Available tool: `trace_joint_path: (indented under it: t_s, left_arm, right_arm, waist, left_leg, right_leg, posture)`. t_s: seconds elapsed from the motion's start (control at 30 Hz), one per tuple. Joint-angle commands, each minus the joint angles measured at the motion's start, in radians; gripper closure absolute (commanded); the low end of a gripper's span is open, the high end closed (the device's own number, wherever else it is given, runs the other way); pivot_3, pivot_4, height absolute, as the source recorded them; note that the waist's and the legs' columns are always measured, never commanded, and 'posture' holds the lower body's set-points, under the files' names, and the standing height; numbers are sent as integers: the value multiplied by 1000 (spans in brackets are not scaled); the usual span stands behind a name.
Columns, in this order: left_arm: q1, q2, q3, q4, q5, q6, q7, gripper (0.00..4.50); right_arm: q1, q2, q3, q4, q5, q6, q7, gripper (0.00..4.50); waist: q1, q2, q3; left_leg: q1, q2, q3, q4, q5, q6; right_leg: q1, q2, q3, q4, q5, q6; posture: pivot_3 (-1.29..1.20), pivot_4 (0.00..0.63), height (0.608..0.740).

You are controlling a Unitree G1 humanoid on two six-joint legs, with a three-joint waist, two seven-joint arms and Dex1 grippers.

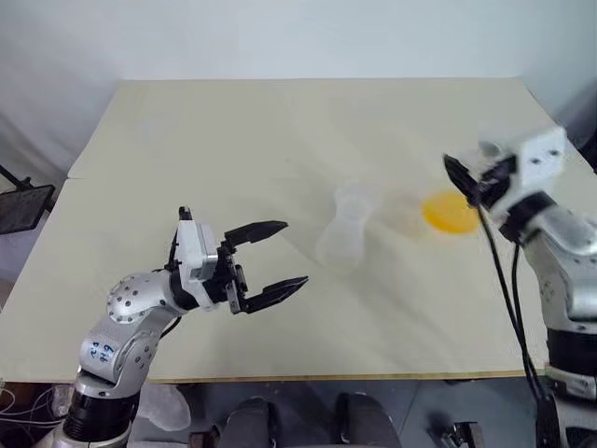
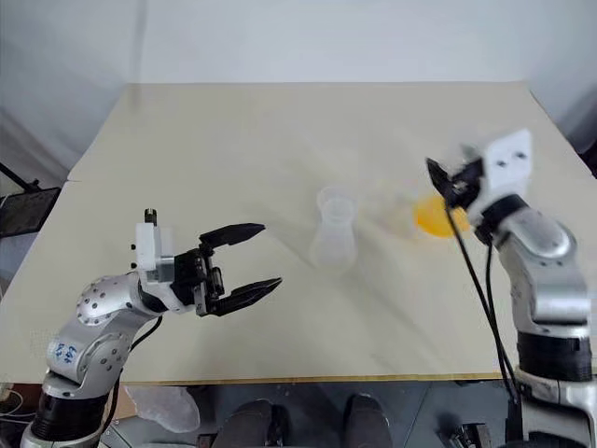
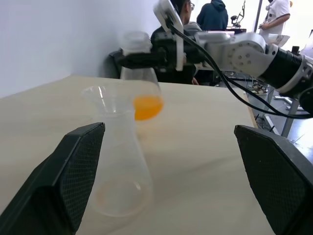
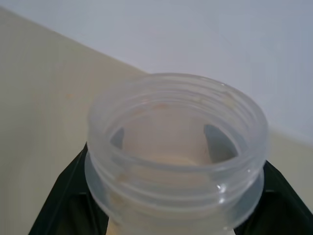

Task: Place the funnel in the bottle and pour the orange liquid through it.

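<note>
Two clear vessels were in play on the pale beige worktop (image 1: 233,140). The small clear flask-shaped bottle (image 2: 333,233) stood upright near the worktop's middle, wide conical base down, straight neck pointing up, so its long axis ran vertical. In its mouth sat the nearly invisible clear plastic funnel (image 3: 100,95), flared rim uppermost; its stem could not be made out.

The larger clear conical flask (image 3: 142,73) was off the worktop, pinched round its neck by the right pincer (image 2: 446,185), whose black fingers were pressed against the threaded mouth. In the right wrist view that ribbed mouth (image 4: 177,142) faced the camera between the two fingers. From the left wrist view the flask looked roughly upright, neck up, though blurred. The translucent yellow-orange liquid (image 1: 449,212) lay pooled in its wide base, to the right of the bottle and apart from it.

The left pincer (image 1: 270,259) hovered to the left of the bottle, its two black fingers spread wide and pointing toward the bottle, touching nothing.

No brand, label or legible writing showed on the bottle, funnel or flask. People stood in the background of the left wrist view.
</note>
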Motion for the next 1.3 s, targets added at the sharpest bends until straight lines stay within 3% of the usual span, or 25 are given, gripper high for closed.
trace_joint_path:
  t_s: [0.03, 0.5, 0.93, 1.3]
  left_arm:
    - [-19, -7, -2, 17, 13, -33, -16, 0]
    - [-59, -27, -48, 97, 105, -69, -21, 0]
    - [-48, -77, -83, 89, 149, -72, 19, 0]
    - [-58, -98, -95, 116, 171, -92, 21, 0]
  right_arm:
    - [-39, -18, 62, -58, -152, -122, -28, 2025]
    - [-22, -64, 195, 33, -596, -573, -92, 2025]
    - [-54, -28, 232, 93, -774, -691, -164, 2025]
    - [-89, -14, 230, 100, -897, -684, -227, 2025]
  waist:
    - [6, -1, 0]
    - [1, -2, 1]
    - [-2, -2, 1]
    - [-2, -2, 1]
  left_leg:
    - [-1, 0, -1, 0, 0, 0]
    - [-4, -1, -4, 1, 0, 0]
    - [-4, 0, -4, 0, 0, 0]
    - [-4, 0, -4, 1, 0, 0]
  right_leg:
    - [0, 0, -1, 0, 0, 0]
    - [1, -1, -5, -3, 0, 0]
    - [1, -1, -5, -3, 0, 0]
    - [1, -1, -6, -2, 0, 0]
  posture:
    - [0, 150, 740]
    - [0, 150, 740]
    - [0, 150, 740]
    - [0, 150, 740]
